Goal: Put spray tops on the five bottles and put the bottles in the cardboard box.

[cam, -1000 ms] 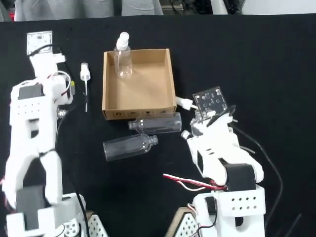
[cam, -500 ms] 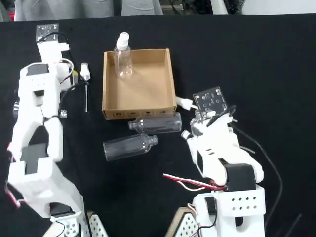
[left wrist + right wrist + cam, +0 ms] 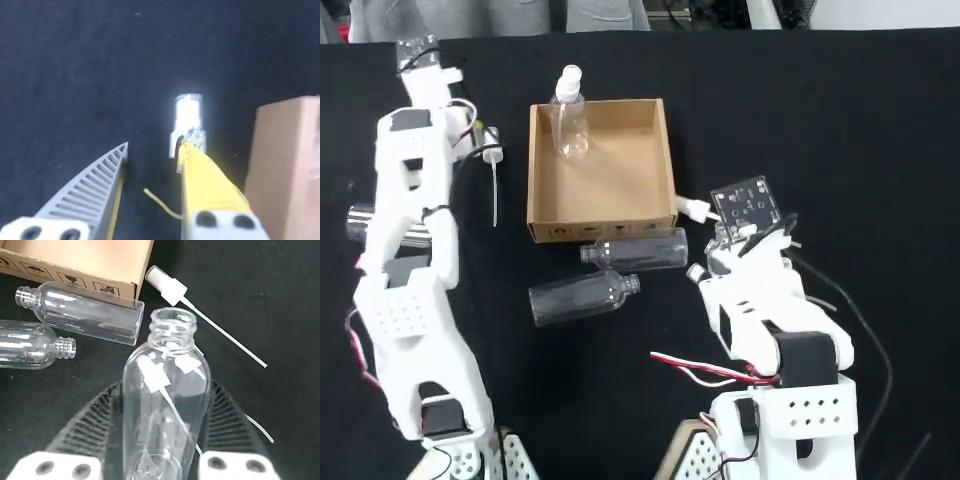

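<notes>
While the right pincer stays clamped on a bottle, the left pincer now sits farther out and gapes open, one finger beside a spray top left of the box.

Robotics lab bench: black-draped table, left arm, right arm, bare wires.

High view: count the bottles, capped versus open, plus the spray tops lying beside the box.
Capped bottle, in the cardboard box: 1
Open bottles on the table: 2
Open bottle in the right fingers: 1
Spray tops beside the box: 2
Total: 6
A clear shape behind the left arm is unclear, uncounted.
</notes>
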Available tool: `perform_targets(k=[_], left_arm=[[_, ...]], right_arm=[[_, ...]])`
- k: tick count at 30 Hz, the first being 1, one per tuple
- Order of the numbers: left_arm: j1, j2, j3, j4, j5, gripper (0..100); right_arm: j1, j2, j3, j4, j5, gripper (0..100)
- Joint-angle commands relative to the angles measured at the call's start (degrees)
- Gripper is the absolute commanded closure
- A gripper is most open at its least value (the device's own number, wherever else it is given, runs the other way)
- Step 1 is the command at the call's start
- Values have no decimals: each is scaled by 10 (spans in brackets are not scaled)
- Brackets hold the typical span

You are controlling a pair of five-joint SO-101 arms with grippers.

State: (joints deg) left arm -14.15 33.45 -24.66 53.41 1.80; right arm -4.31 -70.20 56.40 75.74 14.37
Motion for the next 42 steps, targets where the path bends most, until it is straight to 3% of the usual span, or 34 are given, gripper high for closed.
perform_targets(k=[1,19,35,42], left_arm=[[23,8,-76,2,26,851],[38,193,-218,4,27,856],[43,204,-326,174,23,971],[40,203,-385,265,23,971]], right_arm=[[12,-19,-2,-14,1,875],[13,-19,-2,-13,1,875],[14,-19,-1,-12,1,875],[14,-19,-1,-12,0,875]])
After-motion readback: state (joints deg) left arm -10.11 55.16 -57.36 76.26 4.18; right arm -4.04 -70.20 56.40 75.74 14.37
